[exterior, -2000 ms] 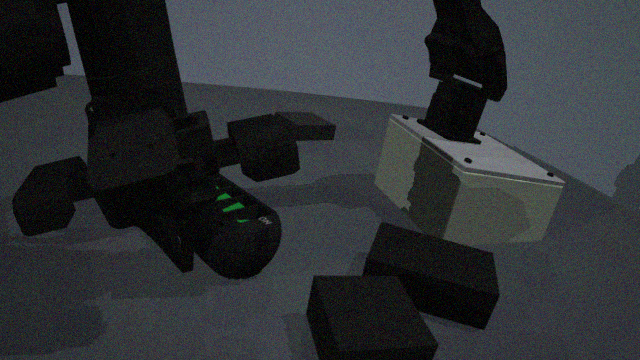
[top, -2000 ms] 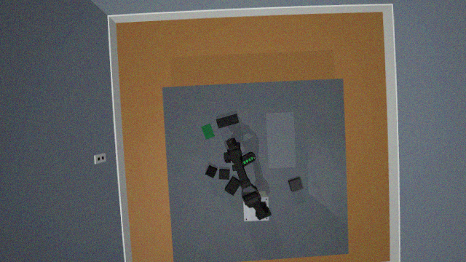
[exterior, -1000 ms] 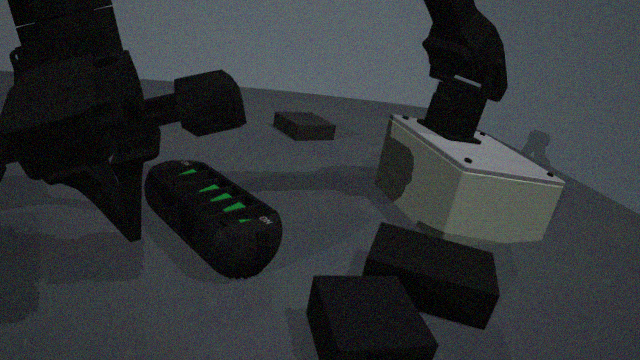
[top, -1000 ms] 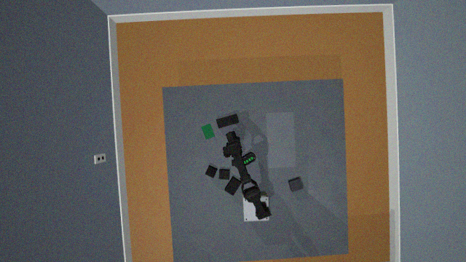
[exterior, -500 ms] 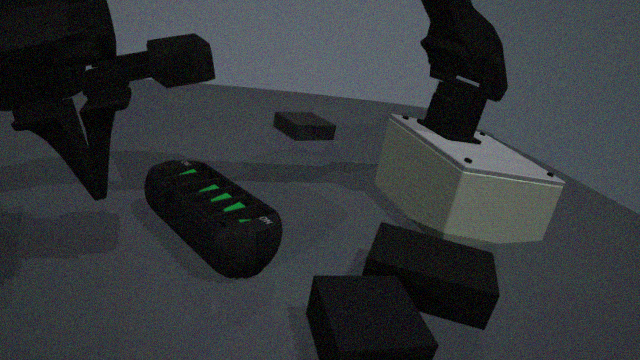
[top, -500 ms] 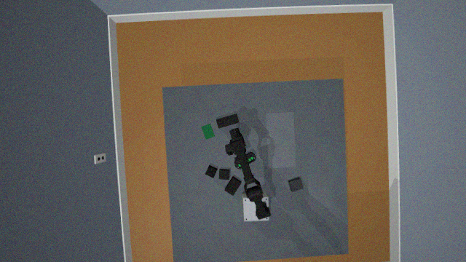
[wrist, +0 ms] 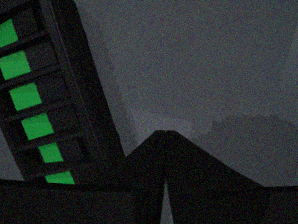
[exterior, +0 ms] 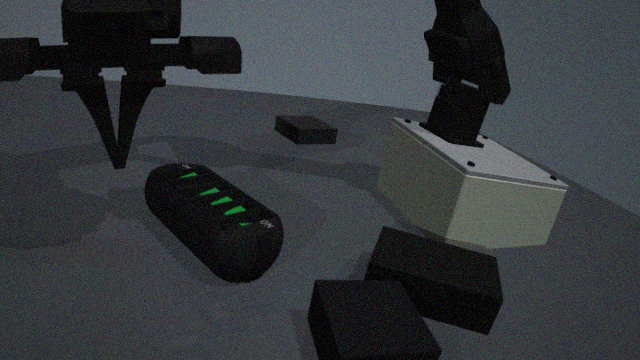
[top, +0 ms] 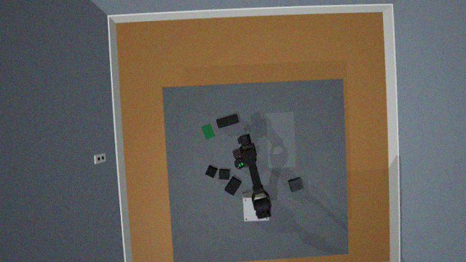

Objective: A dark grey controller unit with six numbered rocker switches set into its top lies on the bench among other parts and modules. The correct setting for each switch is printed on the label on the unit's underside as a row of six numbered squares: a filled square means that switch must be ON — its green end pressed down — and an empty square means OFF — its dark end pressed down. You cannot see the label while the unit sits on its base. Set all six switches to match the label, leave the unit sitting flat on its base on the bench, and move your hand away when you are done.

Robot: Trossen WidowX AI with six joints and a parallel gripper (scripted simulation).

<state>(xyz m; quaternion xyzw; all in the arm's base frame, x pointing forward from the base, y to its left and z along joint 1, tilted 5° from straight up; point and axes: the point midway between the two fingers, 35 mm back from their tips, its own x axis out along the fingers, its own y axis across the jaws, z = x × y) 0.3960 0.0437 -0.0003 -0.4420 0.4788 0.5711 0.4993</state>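
The dark grey controller unit (top: 239, 164) (exterior: 245, 255) (wrist: 92, 100) sits on its base, switches up, partly under the arm in the top view. Green switch ends show in a row along its top in the exterior view and the wrist view; one switch near the far end shows no clear green in the exterior view. The setting of each switch is hard to tell in the dim light. The label underneath is hidden. My gripper (exterior: 119, 165) (wrist: 164, 140) is shut and empty, pointing down. Its tips are above the bench beside the unit's far end, apart from it.
The arm stands on a pale box (top: 249, 211) (exterior: 505, 215). Dark blocks (top: 233, 185) (exterior: 435, 280) lie between the unit and that box, and others (top: 227, 120) (top: 295, 184) (exterior: 305, 129) lie farther off. A green board (top: 207, 131) lies at the upper left in the top view.
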